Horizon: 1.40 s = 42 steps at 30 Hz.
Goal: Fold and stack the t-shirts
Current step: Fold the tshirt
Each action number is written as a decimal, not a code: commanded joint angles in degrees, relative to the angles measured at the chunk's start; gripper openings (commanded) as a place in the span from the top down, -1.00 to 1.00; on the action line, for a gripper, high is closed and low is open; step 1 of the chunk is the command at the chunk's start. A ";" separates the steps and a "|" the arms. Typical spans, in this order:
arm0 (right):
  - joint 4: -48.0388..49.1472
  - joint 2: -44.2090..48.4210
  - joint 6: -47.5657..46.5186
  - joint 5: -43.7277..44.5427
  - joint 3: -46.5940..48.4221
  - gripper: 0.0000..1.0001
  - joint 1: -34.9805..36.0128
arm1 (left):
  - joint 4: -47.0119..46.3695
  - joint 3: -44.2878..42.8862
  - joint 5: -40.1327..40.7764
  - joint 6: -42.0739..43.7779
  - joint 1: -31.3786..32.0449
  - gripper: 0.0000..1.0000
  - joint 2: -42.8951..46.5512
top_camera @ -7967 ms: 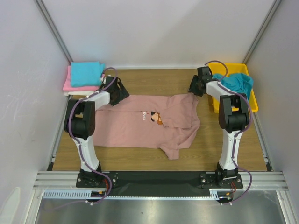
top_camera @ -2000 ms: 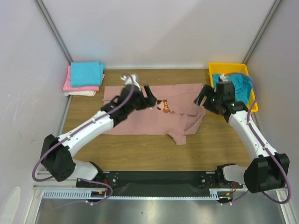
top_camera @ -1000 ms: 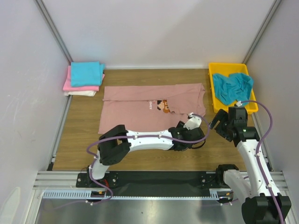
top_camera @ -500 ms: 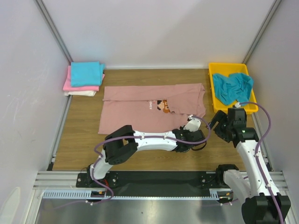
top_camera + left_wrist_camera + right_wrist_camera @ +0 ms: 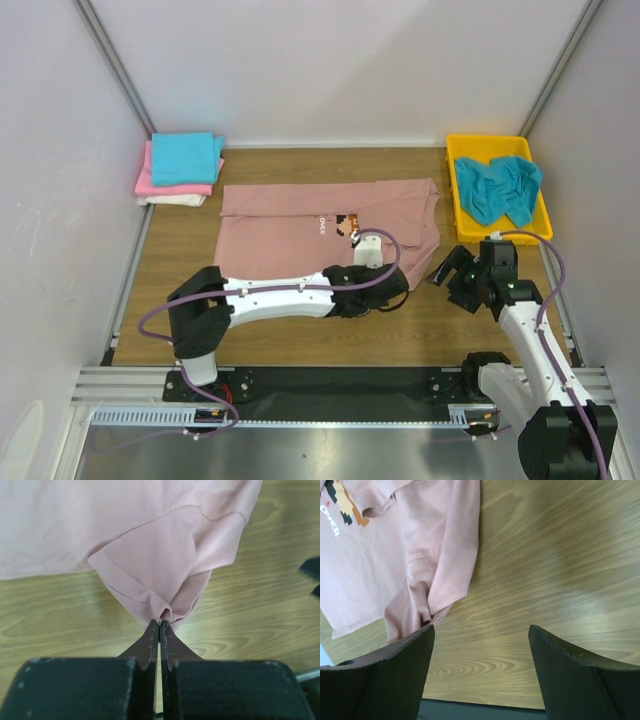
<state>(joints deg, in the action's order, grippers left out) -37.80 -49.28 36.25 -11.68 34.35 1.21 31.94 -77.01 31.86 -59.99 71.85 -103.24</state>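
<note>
Top view: the dusty-pink shirt is lying spread flat in the middle of the table, with its print facing up. The left arm is stretching low across the table toward 3 o'clock. The left gripper is sitting right at the shirt's 5 o'clock corner. The right gripper is hanging over bare wood just to the 3 o'clock side of that corner, clear of the cloth. A crumpled teal shirt is sitting in the yellow tray up at 2 o'clock. A folded stack is resting at 10 o'clock, teal on top, bright pink under it, white at the bottom.

Left wrist: the jaws are pressing tight together, pinching the bunched hem of the sleeve. The sleeve is fanning out from the fingertips toward 12 o'clock, and the rest of the shirt is running across the top of the view. Wood is showing at 3 and 9 o'clock.

Right wrist: the fingers are standing wide apart with nothing but wood grain between them, so this one isn't holding anything. The shirt's edge and crumpled sleeve are trailing from 12 o'clock down to 8 o'clock, ending just beside the left finger. I can't tell if they're touching. The print is peeking in at the 11 o'clock corner.
</note>
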 commanded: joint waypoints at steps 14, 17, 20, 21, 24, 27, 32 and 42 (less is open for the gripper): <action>11.86 -4.07 6.73 -0.45 -6.40 -0.35 8.28 | -6.89 7.75 -11.46 -10.50 -2.24 0.99 3.66; 13.45 -4.95 6.99 0.52 -6.93 -0.12 8.54 | -7.95 8.19 -11.64 -9.01 -2.60 1.00 5.85; 14.95 -6.97 7.08 0.96 -6.84 0.03 8.54 | -7.95 8.98 -12.78 -9.01 -2.68 0.99 7.17; 15.39 -8.02 7.17 0.96 -6.66 0.03 8.54 | -8.12 9.51 -13.22 -9.27 -2.86 0.99 7.61; 16.27 -9.17 7.17 1.66 -6.31 0.04 8.63 | -11.28 11.88 -15.33 -9.01 -3.47 0.99 10.25; 17.32 -9.78 7.34 2.37 -6.14 0.04 8.63 | -11.47 12.24 -14.89 -8.30 -3.56 0.99 11.04; 19.17 -12.94 7.26 3.42 -4.91 0.10 8.72 | -10.41 12.76 -16.39 -8.30 -3.56 1.00 10.34; 19.96 -15.85 6.73 3.16 0.53 0.39 9.07 | -12.08 15.22 -17.09 -7.95 -3.65 0.99 12.45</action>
<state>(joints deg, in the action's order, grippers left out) -20.23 -65.89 43.07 -8.99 29.93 9.74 21.45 -62.57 15.77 -68.42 68.42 -93.91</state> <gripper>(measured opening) 0.313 0.011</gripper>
